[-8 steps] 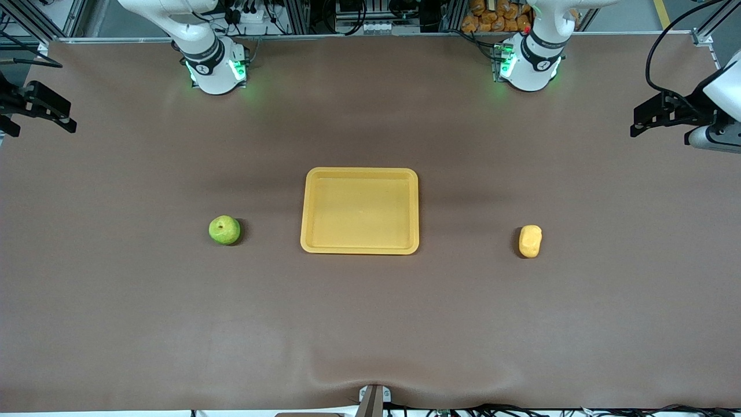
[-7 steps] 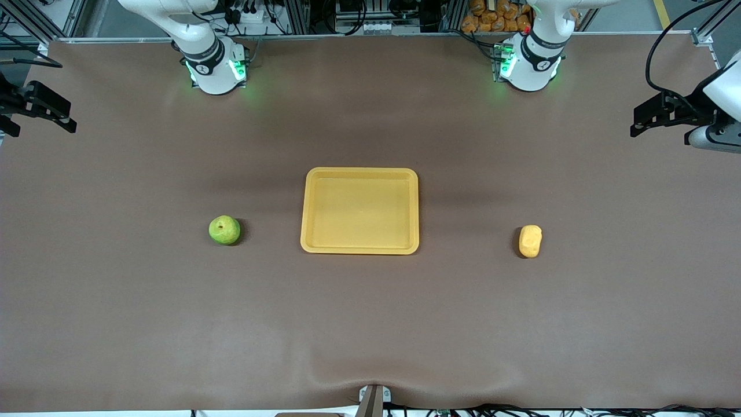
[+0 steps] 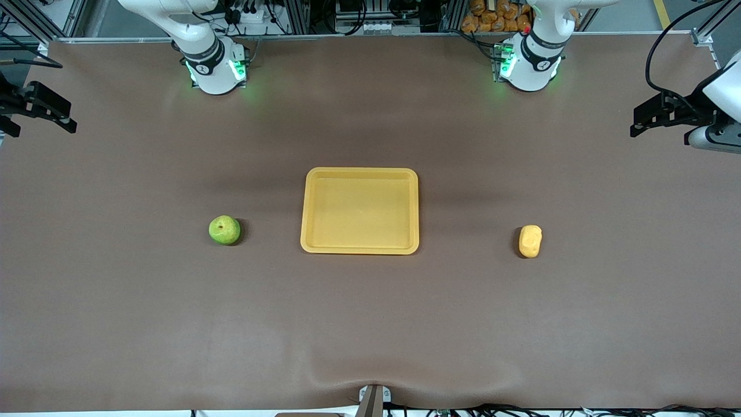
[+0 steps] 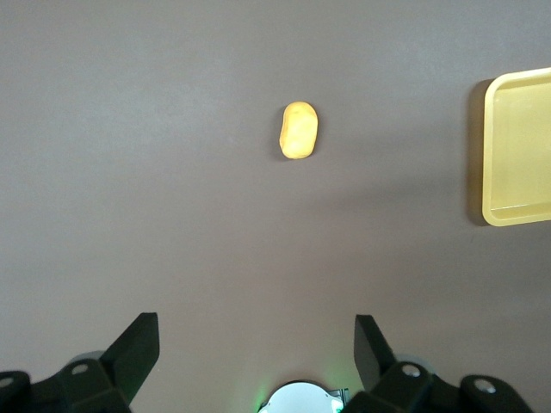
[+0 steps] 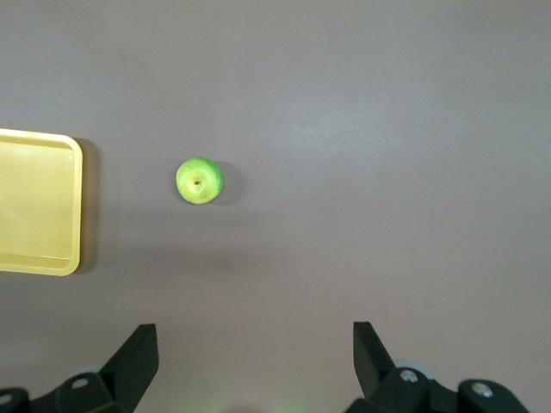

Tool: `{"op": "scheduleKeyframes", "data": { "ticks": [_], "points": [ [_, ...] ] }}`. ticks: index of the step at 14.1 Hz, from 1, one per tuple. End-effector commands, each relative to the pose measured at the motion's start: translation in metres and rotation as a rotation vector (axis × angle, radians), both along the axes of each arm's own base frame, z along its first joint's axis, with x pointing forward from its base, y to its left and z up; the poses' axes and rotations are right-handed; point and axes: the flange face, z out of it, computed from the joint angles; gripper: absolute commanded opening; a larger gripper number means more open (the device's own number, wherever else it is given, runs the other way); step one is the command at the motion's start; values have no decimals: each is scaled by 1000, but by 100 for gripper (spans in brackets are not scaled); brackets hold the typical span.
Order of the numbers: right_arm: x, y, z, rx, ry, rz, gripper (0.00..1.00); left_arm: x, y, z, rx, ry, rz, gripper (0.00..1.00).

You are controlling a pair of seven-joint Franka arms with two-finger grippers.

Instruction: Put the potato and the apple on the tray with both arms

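The yellow-orange tray (image 3: 359, 171) lies at the middle of the brown table. The green apple (image 3: 224, 230) sits beside it toward the right arm's end. The yellow-orange potato (image 3: 530, 241) lies beside it toward the left arm's end. My left gripper (image 3: 639, 121) hangs open and empty high over the left arm's end of the table. Its wrist view shows its open gripper (image 4: 256, 331), the potato (image 4: 299, 131) and a tray edge (image 4: 491, 155). My right gripper (image 3: 61, 119) hangs open and empty over the right arm's end. Its wrist view shows its open gripper (image 5: 254, 340), the apple (image 5: 199, 181) and a tray corner (image 5: 76, 206).
The two green-lit arm bases (image 3: 214, 69) (image 3: 529, 63) stand along the table edge farthest from the front camera. A small metal mount (image 3: 373, 399) sits at the nearest edge. A pile of orange items (image 3: 492, 17) lies off the table by the left arm's base.
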Motion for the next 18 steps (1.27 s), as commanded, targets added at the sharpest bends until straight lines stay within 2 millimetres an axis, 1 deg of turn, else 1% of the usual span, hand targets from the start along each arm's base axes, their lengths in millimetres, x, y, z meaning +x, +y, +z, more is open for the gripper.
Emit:
{"op": "scheduleKeyframes", "data": {
  "ticks": [1,3,5,8,10,11,12,15,16,17,18],
  "points": [
    [3,-2,4,-5,4,-9,100,-2,2,0,20,0,6,100],
    [3,-1,3,-6,4,-9,100,0,1,-5,20,10,20,100],
    [9,-1,-3,-7,16,-4,100,1,1,-8,22,18,64,100],
    [11,-2,-4,-6,18,-4,100,5,1,-16,23,33,75,100],
    [12,-1,-10,-6,30,-1,100,7,1,-21,24,42,75,100],
    [18,0,-17,-7,44,5,100,10,1,-25,24,45,74,100],
    [18,-1,-18,-6,45,8,100,10,2,-29,23,42,75,100],
    [17,-2,-16,-8,53,8,100,16,1,-50,21,13,72,100],
    [19,-2,-20,-13,64,7,100,17,1,-59,21,9,71,100],
    [22,-2,-30,-14,85,8,100,19,1,-70,20,6,70,100],
    [24,-2,-34,-18,95,6,100,20,1,-79,19,-4,69,100]
  ]
}}
